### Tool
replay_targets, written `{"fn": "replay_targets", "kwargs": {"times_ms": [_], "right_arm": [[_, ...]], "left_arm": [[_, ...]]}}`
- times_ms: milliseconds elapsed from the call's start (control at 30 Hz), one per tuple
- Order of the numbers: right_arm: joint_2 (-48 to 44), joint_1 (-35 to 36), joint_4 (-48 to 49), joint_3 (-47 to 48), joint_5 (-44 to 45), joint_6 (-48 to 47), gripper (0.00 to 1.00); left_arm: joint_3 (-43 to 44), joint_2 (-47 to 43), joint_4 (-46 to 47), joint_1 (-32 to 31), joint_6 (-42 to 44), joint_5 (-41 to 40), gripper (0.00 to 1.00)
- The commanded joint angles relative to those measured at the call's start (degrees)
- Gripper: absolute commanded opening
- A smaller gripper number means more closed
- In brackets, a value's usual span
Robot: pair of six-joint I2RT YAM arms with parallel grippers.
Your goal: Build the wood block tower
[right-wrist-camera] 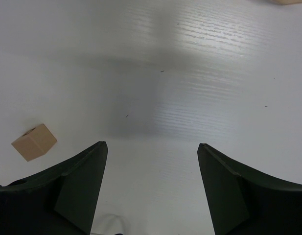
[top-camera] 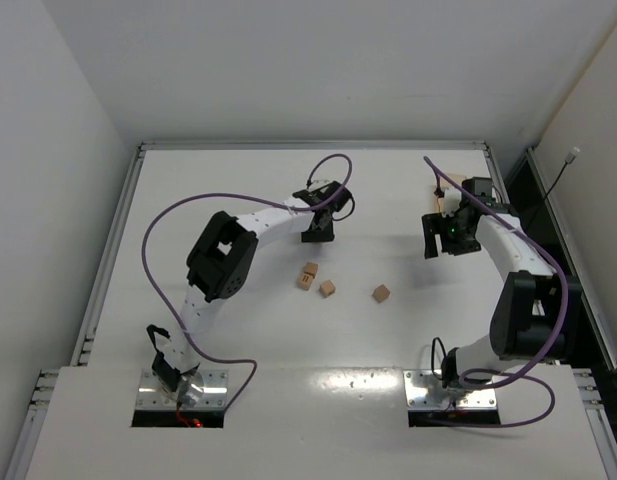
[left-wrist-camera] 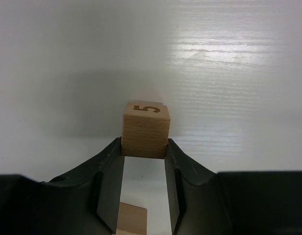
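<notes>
My left gripper is shut on a small tan wood block with a dark "5" on top, pinched at the fingertips above the table. Another tan cube shows below, between the fingers. In the top view the left gripper hangs behind four loose blocks: two touching, one of them with dark marks, one beside them, and one to the right. The held block is hidden in the top view. My right gripper is open and empty. A cube lies to its left.
A pale flat wooden slab lies behind the right gripper; its edge shows in the right wrist view. Purple cables loop over both arms. The table's raised rim runs along the back and sides.
</notes>
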Motion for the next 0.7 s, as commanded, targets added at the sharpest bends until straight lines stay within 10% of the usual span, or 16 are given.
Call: {"fn": "replay_targets", "kwargs": {"times_ms": [0,433,667], "right_arm": [[-1.60,-0.29,0.91,0.60,-1.32,0.45,0.72],[-1.07,-0.29,0.38,1.13,-1.85,0.45,0.72],[-1.07,-0.29,0.38,1.13,-1.85,0.45,0.72]], "left_arm": [[2.59,1.10,-1.14,-0.32,-2.32,-2.33,0.00],[3.64,3.30,-1.75,0.21,-4.69,-1.20,0.01],[3.65,3.30,-0.70,0.74,-4.16,-0.67,0.43]]}}
